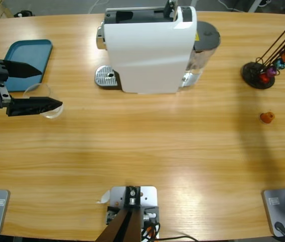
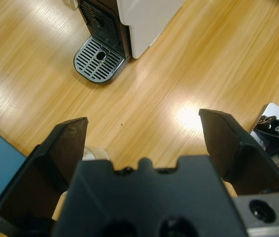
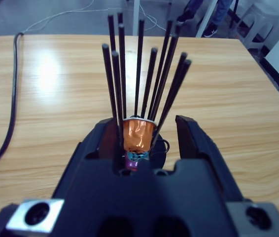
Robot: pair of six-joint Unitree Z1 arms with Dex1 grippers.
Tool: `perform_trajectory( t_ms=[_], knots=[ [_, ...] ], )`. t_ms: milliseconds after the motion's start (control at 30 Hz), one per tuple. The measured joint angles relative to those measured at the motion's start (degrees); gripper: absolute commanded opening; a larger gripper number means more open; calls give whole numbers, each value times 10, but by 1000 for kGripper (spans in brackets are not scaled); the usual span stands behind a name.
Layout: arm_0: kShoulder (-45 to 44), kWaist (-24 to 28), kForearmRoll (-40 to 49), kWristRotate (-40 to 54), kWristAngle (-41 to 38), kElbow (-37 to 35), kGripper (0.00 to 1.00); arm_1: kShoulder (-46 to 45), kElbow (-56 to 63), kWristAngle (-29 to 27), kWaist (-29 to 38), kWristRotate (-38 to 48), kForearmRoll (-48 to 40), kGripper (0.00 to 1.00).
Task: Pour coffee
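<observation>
The left claw [image 1: 31, 88] is released, its jaws spread wide above a clear glass cup [image 1: 44, 100] on the desk [image 1: 157, 146], beside the blue tray [image 1: 29, 58]. No coffee can be made out in the cup. The right claw [image 3: 149, 143] is released around an orange capsule [image 3: 138, 134] in the black rod rack [image 1: 258, 75]. The white coffee machine [image 1: 150, 48] stands mid-desk

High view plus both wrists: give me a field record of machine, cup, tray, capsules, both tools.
machine: white coffee machine, drip grate bare
cup: clear cup beside tray, below the open jaws of the left tool
tray: teal tray, far left
capsules: rack holds several; loose orange capsule on table
right tool: open, around orange capsule in rack
coffee: none visible
</observation>
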Motion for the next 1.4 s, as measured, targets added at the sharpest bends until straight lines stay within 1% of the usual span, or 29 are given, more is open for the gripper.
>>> perform_trajectory(
  t_ms=[33, 67, 133, 167, 200, 267, 333, 400, 433, 500, 567, 600, 667, 733, 900, 1067, 1233, 1267, 1333, 1400],
  knots=[
    [0, 0, -1, 0, 0, 0, 977, -5, -1, -1, 0, 0, 9, 541],
    [0, 0, -2, 0, 0, 0, 977, -19, -3, -2, 0, 0, 41, 618],
    [0, 0, -6, -1, 0, 0, 977, -82, -13, -3, 5, 9, 161, 790],
    [1, 0, -7, -1, 0, 0, 977, -119, -27, -4, 16, 23, 227, 851],
    [3, 0, -9, -1, 0, 1, 977, -152, -48, -4, 25, 40, 295, 888],
    [8, 0, -15, -3, 0, 6, 977, -197, -106, -4, 38, 93, 444, 911],
    [10, 0, -20, -3, 0, 10, 977, -207, -157, -3, 41, 143, 558, 953],
    [10, 0, -22, -3, 0, 15, 977, -196, -190, 11, 42, 167, 621, 954],
    [10, 0, -23, -3, 0, 18, 977, -179, -203, 21, 42, 173, 638, 954],
    [10, 0, -23, -3, 0, 23, 977, -129, -226, 40, 42, 178, 662, 949],
    [10, 0, -23, -3, 0, 26, 977, -78, -247, 54, 43, 182, 680, 894],
    [10, 0, -23, -3, 0, 28, 977, -63, -253, 55, 43, 183, 683, 884],
    [10, 0, -23, -3, 0, 31, 977, -45, -255, 58, 43, 189, 684, 811],
    [10, 0, -24, -3, 0, 33, 977, -38, -255, 64, 43, 205, 687, 766],
    [10, 0, -28, -3, 0, 33, 977, -11, -255, 102, 43, 227, 698, 766],
    [10, 0, -30, -5, 0, 33, 977, 39, -265, 134, 43, 254, 701, 769],
    [10, 0, -30, -5, 0, 34, 977, 59, -276, 137, 42, 285, 722, 764],
    [10, 0, -30, -5, 0, 34, 977, 62, -277, 137, 40, 287, 723, 747],
    [9, 0, -30, -5, 0, 35, 977, 69, -277, 137, 24, 288, 725, 647],
    [7, 0, -30, -5, 0, 38, 977, 75, -277, 138, 6, 288, 728, 637]
  ],
)
